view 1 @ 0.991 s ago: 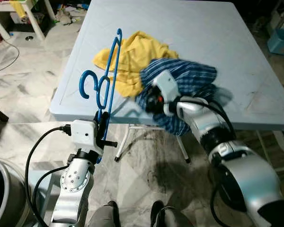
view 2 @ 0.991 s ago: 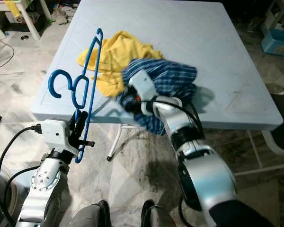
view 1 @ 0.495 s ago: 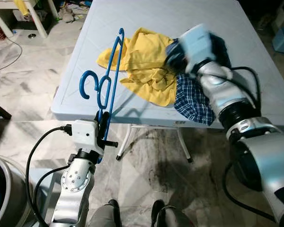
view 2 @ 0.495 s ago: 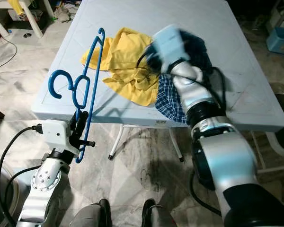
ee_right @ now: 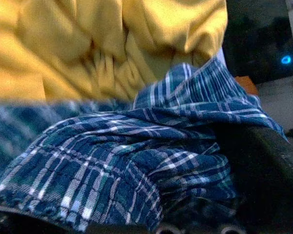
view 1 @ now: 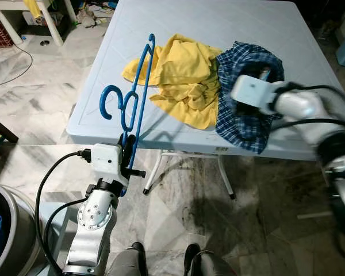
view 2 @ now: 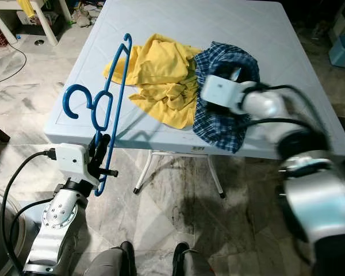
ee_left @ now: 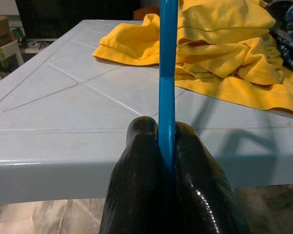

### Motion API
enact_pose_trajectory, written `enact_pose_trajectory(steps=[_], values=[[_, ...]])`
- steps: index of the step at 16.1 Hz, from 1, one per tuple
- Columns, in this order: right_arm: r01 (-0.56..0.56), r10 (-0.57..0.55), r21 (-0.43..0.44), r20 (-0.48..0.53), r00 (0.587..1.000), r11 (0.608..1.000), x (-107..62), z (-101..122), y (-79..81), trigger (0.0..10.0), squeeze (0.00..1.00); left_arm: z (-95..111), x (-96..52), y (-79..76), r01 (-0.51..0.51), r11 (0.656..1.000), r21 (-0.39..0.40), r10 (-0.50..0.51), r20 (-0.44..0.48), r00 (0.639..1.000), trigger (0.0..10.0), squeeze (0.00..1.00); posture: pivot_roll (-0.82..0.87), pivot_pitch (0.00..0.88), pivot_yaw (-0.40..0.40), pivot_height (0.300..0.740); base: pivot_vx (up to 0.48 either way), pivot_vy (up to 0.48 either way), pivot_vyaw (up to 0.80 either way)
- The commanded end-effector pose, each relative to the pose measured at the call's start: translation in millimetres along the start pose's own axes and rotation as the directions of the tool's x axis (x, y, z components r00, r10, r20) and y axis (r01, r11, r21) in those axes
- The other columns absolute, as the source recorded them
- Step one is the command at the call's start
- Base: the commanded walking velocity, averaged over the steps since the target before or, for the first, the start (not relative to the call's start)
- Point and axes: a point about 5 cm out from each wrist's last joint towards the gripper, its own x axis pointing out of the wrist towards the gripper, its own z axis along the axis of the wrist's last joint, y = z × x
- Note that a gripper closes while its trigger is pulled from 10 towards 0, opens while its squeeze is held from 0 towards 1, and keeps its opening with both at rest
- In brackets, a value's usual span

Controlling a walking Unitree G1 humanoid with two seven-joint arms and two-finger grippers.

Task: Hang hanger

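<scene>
At lower left of the head view, left claw [view 1: 125,163] clenched on the near shoulder arm of the blue hanger [view 1: 133,100], held upright just off the near left edge of the worktop [view 1: 98,86], hook curling toward the left; best kept steady and vertical there, well apart from the floor, with open room to the left. At centre, yellow shirt [view 1: 181,75] heaped on the worktop; to its right, right claw [view 2: 233,95] buried in the checked shirt [view 1: 247,109], which droops over the near edge. Cannot tell whether that claw is gripping; worth lifting the cloth clear of the rim before bringing it leftward to the hanger.
</scene>
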Motion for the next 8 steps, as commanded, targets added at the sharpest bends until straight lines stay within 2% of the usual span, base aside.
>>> enact_pose_trajectory(steps=[1, 2, 3, 4, 5, 6, 7, 8], values=[[0.045, -0.046, 0.029, 0.025, 0.999, 0.999, -1.2, 2, -5.8, 10.0, 0.98, -29, -8.4, 2.1, -0.015, 1.0, 0.008, 0.016, -0.153, 0.988, 10.0, 0.0, 0.12, 0.203, -0.023, 0.74, 0.0, 0.0, 0.0], [0.214, -0.224, 0.124, 0.079, 0.971, 0.969, -4.4, 8, -21.7, 10.0, 0.76, -28, -6.5, 2.5, -0.02, 1.0, 0.019, 0.023, -0.144, 0.989, 10.0, 0.0, 0.11, 0.199, -0.024, 0.74, 0.0, 0.0, 0.0], [0.253, -0.287, 0.252, 0.108, 0.952, 0.934, -5.6, 9, -21.2, 10.0, 0.33, -28, -4.9, 2.7, -0.027, 0.999, 0.018, 0.029, -0.139, 0.99, 10.0, 0.0, 0.11, 0.198, -0.024, 0.74, 0.0, 0.0, 0.0], [0.293, -0.313, 0.164, 0.117, 0.942, 0.942, -7.4, 8, -17.5, 10.0, 0.12, -28, -4.5, 2.5, -0.027, 0.999, 0.022, 0.03, -0.139, 0.99, 10.0, 0.0, 0.11, 0.198, -0.026, 0.74, 0.0, 0.0, 0.0], [0.34, -0.361, 0.171, 0.111, 0.926, 0.925, -9.2, 6, -15.1, 10.0, 0.0, -28, -4.7, 2.8, -0.028, 0.999, 0.024, 0.031, -0.14, 0.99, 10.0, 0.0, 0.11, 0.197, -0.025, 0.74, 0.0, 0.0, 0.0], [0.413, -0.424, 0.19, 0.019, 0.906, 0.891, -12.6, -8, -11.3, 10.0, 0.0, -29, -5.0, 4.1, -0.031, 0.999, 0.022, 0.034, -0.14, 0.99, 10.0, 0.0, 0.11, 0.196, -0.028, 0.74, 0.0, 0.0, 0.0], [0.424, -0.43, 0.284, -0.043, 0.902, 0.86, -14.2, -17, -8.0, 10.0, 0.0, -29, -4.8, 4.8, -0.034, 0.999, 0.023, 0.037, -0.139, 0.99, 10.0, 0.0, 0.11, 0.195, -0.025, 0.74, 0.0, 0.0, 0.0], [0.377, -0.367, 0.332, -0.094, 0.925, 0.865, -12.8, -24, 0.9, 10.0, 0.0, -29, -4.2, 5.5, -0.036, 0.999, 0.025, 0.04, -0.139, 0.99, 10.0, 0.0, 0.11, 0.193, -0.024, 0.74, 0.0, 0.0, 0.0]])
